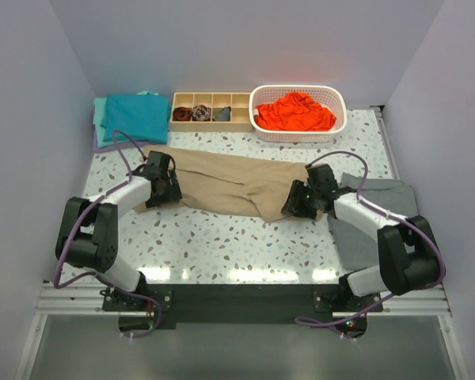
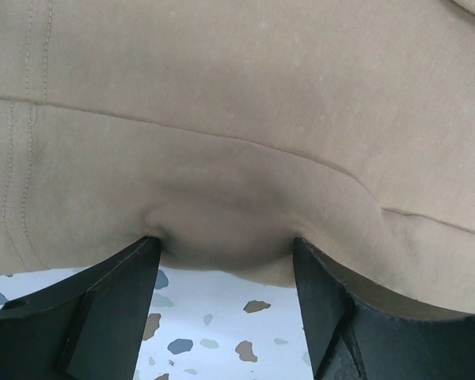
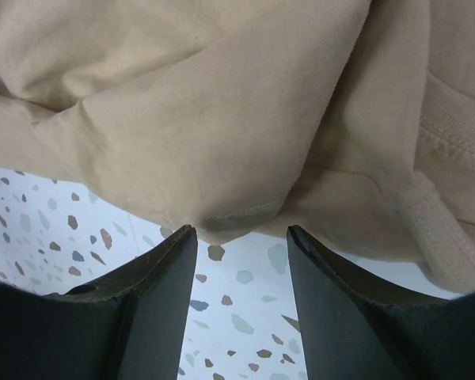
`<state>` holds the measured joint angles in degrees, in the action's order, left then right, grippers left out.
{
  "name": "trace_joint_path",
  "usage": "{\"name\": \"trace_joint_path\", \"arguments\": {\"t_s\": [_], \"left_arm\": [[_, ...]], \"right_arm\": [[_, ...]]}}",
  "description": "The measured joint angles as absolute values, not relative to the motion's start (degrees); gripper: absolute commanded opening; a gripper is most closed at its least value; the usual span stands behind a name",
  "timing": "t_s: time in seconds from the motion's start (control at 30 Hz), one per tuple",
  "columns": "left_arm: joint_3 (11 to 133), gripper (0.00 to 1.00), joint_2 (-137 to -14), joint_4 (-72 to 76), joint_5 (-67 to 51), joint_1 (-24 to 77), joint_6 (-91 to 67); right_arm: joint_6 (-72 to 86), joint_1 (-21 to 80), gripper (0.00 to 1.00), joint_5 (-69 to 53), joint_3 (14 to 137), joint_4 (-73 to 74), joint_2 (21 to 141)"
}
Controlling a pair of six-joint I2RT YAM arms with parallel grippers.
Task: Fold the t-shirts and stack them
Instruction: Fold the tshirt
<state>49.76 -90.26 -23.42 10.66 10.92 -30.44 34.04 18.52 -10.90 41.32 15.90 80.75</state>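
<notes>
Overhead view: the tan shirt (image 1: pixel 237 182) lies rumpled across the middle of the frame on the speckled counter (image 1: pixel 222 245), running from centre left down towards centre right. The left fingers (image 2: pixel 111 309) meet its left end and the right fingers (image 3: pixel 142 301) its right end. Left wrist view: the two fingers stand wide apart at the bottom of the frame, tips touching the near edge of the shirt, which bulges down between them; they are not closed on it. Right wrist view: the fingers are likewise apart, with a stitched hem of the shirt at the gap between their tips. In the overhead view a folded teal shirt (image 1: pixel 134 115) lies at upper left, and an orange-red shirt (image 1: pixel 297 111) is heaped in a white basket (image 1: pixel 342 119) at upper right. Between them stands a wooden tray (image 1: pixel 210 124) holding dark socks (image 1: pixel 182 113). A grey cloth (image 1: pixel 400 198) lies flat at centre right, beside the tan shirt's right end.
</notes>
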Motion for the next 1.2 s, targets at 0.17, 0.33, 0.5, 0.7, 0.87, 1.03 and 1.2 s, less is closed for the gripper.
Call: {"name": "trace_joint_path", "arguments": {"t_s": [0.17, 0.33, 0.5, 0.7, 0.87, 1.03, 1.2], "left_arm": [[49.76, 0.73, -90.26, -23.38, 10.68, 10.92, -30.44], [49.76, 0.73, -90.26, -23.38, 10.72, 10.92, -30.44], [49.76, 0.73, -90.26, -23.42, 10.90, 10.92, -30.44], [49.80, 0.73, -90.26, -23.83, 10.90, 10.92, -30.39], [50.43, 0.73, -90.26, -24.69, 10.87, 10.92, -30.30], [51.07, 0.73, -90.26, -24.93, 10.85, 10.94, -30.17], [51.11, 0.73, -90.45, -24.97, 10.76, 10.92, -30.11]], "right_arm": [[34.09, 18.52, 0.27, -10.02, 41.32, 14.35, 82.28], [34.26, 18.52, 0.02, -10.26, 41.32, 11.97, 84.09], [34.06, 18.52, 0.02, -11.11, 41.43, 11.68, 83.66], [33.36, 18.52, 0.05, -11.53, 45.84, 14.76, 80.38], [32.71, 18.52, 0.06, -11.51, 52.80, 15.99, 81.82], [31.75, 18.52, 0.08, -11.77, 61.45, 16.95, 91.20], [30.35, 18.52, 0.22, -11.55, 69.06, 19.94, 100.95]]}}
